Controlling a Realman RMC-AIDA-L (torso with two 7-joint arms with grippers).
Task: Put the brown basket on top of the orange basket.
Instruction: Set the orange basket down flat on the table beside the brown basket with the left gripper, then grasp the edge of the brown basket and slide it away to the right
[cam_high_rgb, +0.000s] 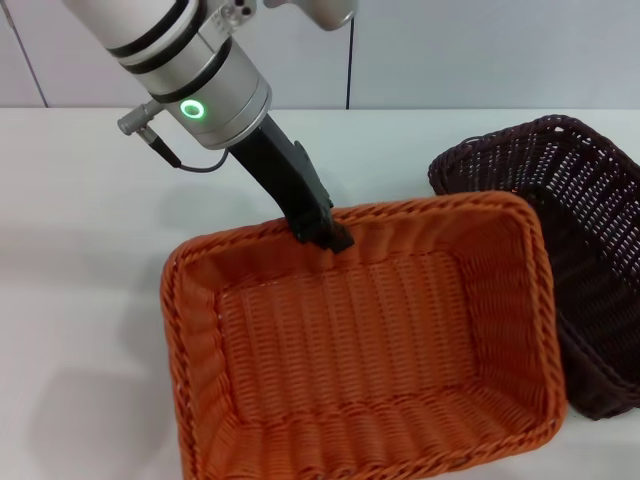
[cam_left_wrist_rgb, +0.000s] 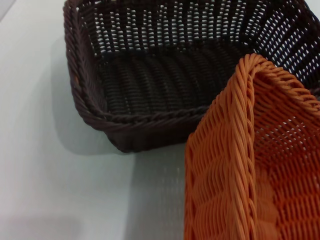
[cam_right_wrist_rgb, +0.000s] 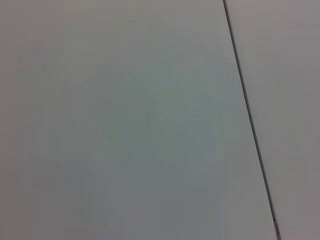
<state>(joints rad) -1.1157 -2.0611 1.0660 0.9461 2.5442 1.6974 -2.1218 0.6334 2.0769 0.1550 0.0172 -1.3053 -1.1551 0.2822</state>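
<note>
The orange basket (cam_high_rgb: 370, 350) fills the front middle of the head view, and its right side overlaps the left edge of the brown basket (cam_high_rgb: 585, 230). My left gripper (cam_high_rgb: 322, 232) comes down from the upper left and is shut on the orange basket's far rim. The orange basket looks tilted and raised towards me. The left wrist view shows the orange basket's corner (cam_left_wrist_rgb: 250, 165) close up, with the empty brown basket (cam_left_wrist_rgb: 165, 75) on the table beyond it. My right gripper is out of view.
Both baskets are on a white table (cam_high_rgb: 80, 250) with a pale wall behind. The right wrist view shows only a plain grey surface with a dark seam (cam_right_wrist_rgb: 247, 115).
</note>
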